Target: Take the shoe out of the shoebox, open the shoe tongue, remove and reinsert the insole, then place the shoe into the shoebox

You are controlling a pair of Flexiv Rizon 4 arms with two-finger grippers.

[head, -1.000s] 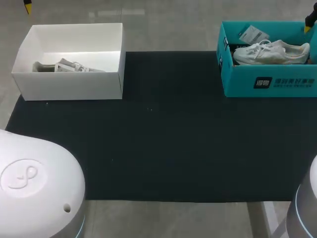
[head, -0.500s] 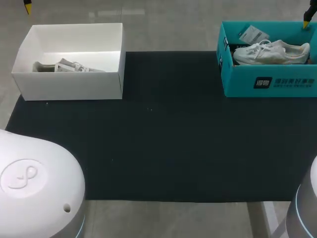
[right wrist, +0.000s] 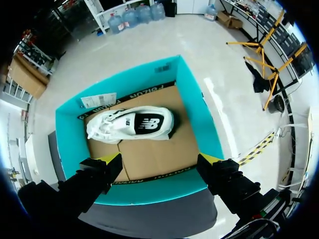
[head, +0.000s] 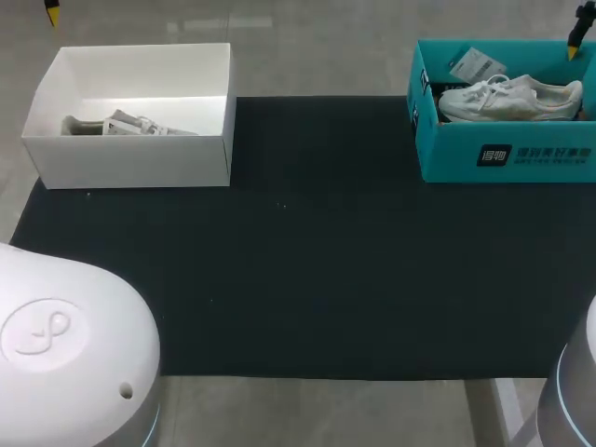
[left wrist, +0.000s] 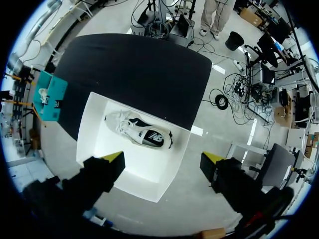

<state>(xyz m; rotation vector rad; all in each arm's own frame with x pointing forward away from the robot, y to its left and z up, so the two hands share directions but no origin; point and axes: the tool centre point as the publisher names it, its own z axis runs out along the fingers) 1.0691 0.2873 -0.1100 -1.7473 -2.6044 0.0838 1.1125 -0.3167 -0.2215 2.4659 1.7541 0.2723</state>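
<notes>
The black tabletop (head: 307,279) carries two open boxes. At 2 o'clock, a teal cardboard shoebox (head: 507,160) holds a white lace-up sneaker (head: 510,98) and a paper tag (head: 475,65). At 10 o'clock, a white cardboard box (head: 130,158) holds a grey-white shoe (head: 126,125).

— Where is the head camera sitting?
— Above and behind, looking down on the black table (head: 307,279). The wrist cameras are hanging high, facing down: left over the white box (left wrist: 144,169), right over the teal shoebox (right wrist: 202,119). The head view is catching both.

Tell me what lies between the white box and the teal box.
Only bare black mat between the white box and teal box, in the head view.
</notes>
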